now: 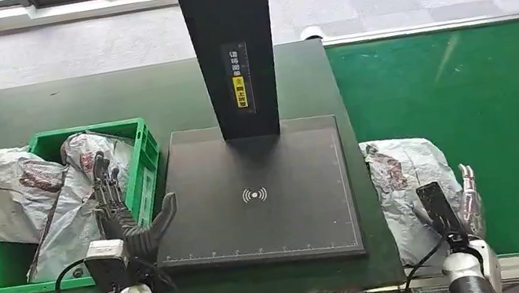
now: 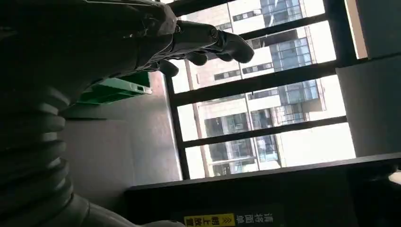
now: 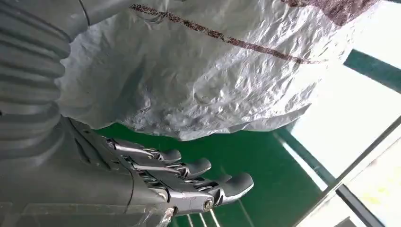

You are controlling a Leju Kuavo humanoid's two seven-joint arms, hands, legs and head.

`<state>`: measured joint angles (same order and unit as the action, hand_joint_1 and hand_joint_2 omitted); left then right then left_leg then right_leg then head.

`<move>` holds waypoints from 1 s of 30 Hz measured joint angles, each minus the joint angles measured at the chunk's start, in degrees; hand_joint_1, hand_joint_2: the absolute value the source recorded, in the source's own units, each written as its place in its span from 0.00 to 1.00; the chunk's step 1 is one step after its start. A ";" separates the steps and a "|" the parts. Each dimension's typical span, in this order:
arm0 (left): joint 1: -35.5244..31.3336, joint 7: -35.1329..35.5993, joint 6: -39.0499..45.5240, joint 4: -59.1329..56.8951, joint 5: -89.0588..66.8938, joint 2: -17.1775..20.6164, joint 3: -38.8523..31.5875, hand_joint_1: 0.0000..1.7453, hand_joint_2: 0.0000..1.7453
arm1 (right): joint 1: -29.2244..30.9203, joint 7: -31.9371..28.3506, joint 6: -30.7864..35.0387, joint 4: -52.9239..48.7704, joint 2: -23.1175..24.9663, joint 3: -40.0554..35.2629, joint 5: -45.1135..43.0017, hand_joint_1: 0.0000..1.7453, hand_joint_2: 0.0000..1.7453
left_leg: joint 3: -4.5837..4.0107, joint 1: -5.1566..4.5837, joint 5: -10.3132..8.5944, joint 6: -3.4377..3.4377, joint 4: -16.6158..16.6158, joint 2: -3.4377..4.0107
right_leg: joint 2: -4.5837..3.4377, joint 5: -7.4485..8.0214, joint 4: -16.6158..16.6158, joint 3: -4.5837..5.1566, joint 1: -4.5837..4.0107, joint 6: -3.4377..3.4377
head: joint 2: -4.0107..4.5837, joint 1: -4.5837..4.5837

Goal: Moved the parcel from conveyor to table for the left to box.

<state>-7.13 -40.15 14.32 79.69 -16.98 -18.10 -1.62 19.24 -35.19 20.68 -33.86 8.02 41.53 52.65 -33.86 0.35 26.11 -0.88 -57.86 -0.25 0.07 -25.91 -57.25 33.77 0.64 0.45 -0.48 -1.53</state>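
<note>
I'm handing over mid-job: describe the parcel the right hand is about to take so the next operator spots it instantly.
Find the green conveyor belt right of the dark table. At its near left edge, beside the black scanner pad, lies a crumpled grey plastic parcel, with the right hand alongside it. Unlike the similar parcels piled in the green crate, it lies alone on the belt.

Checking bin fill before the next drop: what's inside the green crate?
The green crate holds crumpled grey poly-bag parcels, with more spilling over its left side. The left hand hovers over them. The crate floor is only partly covered.
</note>
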 measured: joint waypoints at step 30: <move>-0.04 0.00 0.77 -1.09 -0.94 0.02 0.00 0.00 1.00 | 0.77 14.43 -6.03 3.61 -1.20 -6.06 5.36 0.00 1.00 | 0.04 0.01 0.00 0.00 0.00 0.03 | -0.03 0.00 0.01 0.00 -0.01 0.00 | 0.00 0.00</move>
<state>-7.17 -40.15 15.08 78.60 -17.92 -18.08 -1.62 20.00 -20.76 14.64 -30.25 6.82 35.47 58.01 -33.82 0.36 26.11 -0.88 -57.86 -0.22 0.04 -25.91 -57.24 33.78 0.63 0.45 -0.48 -1.53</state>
